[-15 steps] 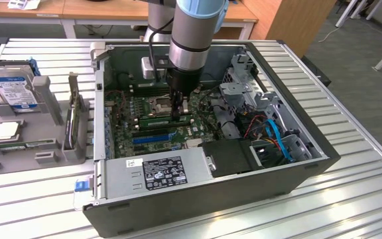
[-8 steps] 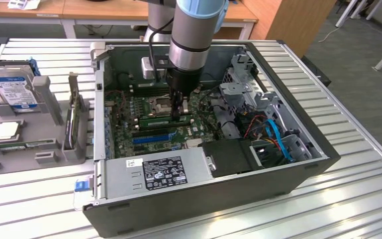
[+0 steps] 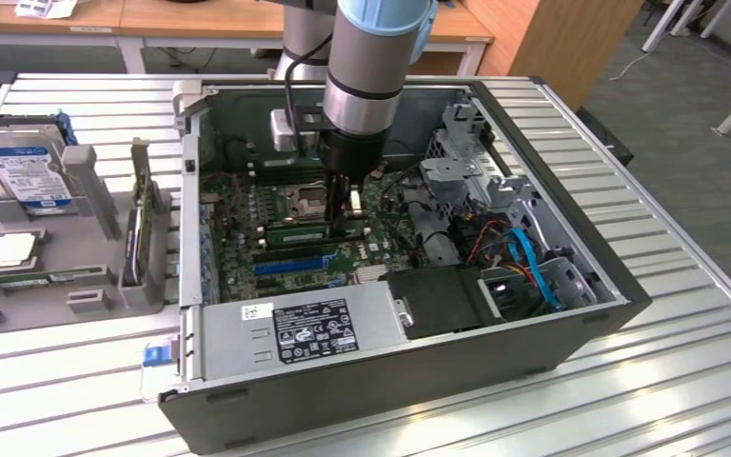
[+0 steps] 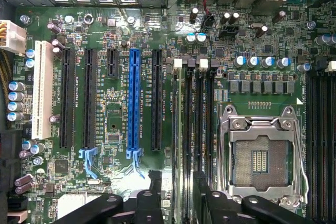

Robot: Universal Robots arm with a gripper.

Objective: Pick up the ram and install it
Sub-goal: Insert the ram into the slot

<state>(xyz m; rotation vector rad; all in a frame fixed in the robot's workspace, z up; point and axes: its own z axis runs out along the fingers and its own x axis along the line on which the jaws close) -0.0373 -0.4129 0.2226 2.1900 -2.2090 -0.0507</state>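
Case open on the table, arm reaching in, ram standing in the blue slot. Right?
Not the blue slot: the wrist view shows it empty. The ram stands in a dark memory slot near the CPU socket. Open case, arm reaching in: right.

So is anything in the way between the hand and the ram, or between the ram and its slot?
Nothing visible is. The ram already stands in a memory slot beside the CPU socket. The hand hangs over one end of it, fingers apart on either side, with no cable or part between.
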